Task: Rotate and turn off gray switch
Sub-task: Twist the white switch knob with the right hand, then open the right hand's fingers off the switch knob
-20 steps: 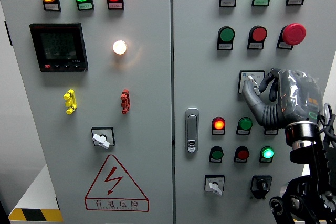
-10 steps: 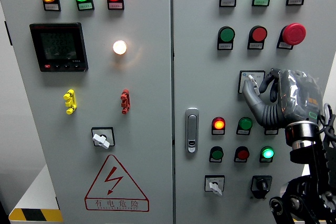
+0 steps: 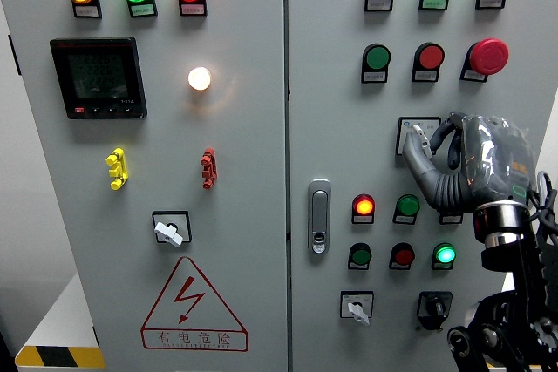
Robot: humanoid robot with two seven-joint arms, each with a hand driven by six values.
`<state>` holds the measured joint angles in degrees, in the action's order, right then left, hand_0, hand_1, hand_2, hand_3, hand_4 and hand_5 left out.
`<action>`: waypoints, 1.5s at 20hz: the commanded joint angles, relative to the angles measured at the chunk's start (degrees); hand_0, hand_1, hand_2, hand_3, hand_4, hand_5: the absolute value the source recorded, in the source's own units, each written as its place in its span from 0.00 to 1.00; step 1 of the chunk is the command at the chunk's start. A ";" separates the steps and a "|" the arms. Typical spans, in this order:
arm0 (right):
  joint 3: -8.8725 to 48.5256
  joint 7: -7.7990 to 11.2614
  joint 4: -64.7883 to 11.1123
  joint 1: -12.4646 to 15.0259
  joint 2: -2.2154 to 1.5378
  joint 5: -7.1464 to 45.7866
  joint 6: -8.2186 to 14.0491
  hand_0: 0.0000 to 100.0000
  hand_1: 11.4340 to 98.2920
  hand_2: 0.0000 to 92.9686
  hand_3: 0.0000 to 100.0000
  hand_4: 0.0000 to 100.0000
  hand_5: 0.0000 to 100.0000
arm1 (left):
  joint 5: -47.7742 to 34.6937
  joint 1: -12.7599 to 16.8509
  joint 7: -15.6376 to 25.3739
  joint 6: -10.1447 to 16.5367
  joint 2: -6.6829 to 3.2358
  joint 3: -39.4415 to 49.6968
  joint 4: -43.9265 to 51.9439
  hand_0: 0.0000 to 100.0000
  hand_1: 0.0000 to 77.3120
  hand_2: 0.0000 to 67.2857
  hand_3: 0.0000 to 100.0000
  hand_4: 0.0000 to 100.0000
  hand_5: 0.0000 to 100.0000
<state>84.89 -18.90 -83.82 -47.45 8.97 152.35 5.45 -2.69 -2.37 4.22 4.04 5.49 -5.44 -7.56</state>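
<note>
right hand [image 3: 436, 150]: up at the panel's right door, arm entering from lower right. Fingers curled around the gray switch [image 3: 413, 133], thumb and index tip on its knob. Looks like a pinch grip, but contact is partly hidden by the fingers.
left hand: not in view.
gray switch: mid-right door, in a square plate below the green button [image 3: 377, 58] and red button [image 3: 429, 57], above the lit red lamp [image 3: 364, 206]. Knob tilted with its top to the left, mostly in view.
step: judged at grasp, turn not confirmed done.
risk 1: fingertip slip. Grip sits on the knob's tip, so torque may spin the fingers, not the knob.
risk 2: under-rotation. Partly covered knob means off position is harder to verify until the hand clears.
risk 3: wrong target. 2 other rotary selectors sit nearby: white one [image 3: 356, 307] and black one [image 3: 433, 305] low on the same door.
risk 4: stray contact. Knuckles sit near the red mushroom stop [image 3: 487, 56]; a wrist roll upward could bump it.
</note>
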 commanded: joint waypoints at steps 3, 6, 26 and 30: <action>-0.08 0.00 -0.02 0.07 0.00 -0.04 0.00 0.72 0.30 0.77 1.00 0.97 1.00 | -0.03 0.00 0.00 0.00 0.04 -0.01 0.00 0.89 0.00 0.20 0.19 0.08 0.11; -0.17 0.00 -0.03 -0.02 0.00 -0.04 0.09 0.74 0.30 0.77 1.00 0.97 1.00 | 0.06 0.00 0.00 0.00 -0.04 -0.01 0.00 0.89 0.00 0.20 0.19 0.08 0.11; 0.09 0.09 -0.90 0.77 0.35 -0.04 0.70 0.88 0.22 0.74 1.00 0.94 1.00 | -0.03 0.00 0.09 0.00 -0.04 -0.01 0.00 0.89 0.00 0.20 0.19 0.08 0.11; 0.45 0.35 -2.75 1.65 0.35 0.05 0.70 0.88 0.20 0.72 1.00 0.85 1.00 | -0.03 0.00 0.00 0.00 -0.04 -0.01 0.00 0.89 0.00 0.20 0.19 0.08 0.11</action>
<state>85.26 -18.61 -86.07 -46.01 9.31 152.32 6.18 -2.70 -2.37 4.22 4.04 5.45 -5.45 -7.56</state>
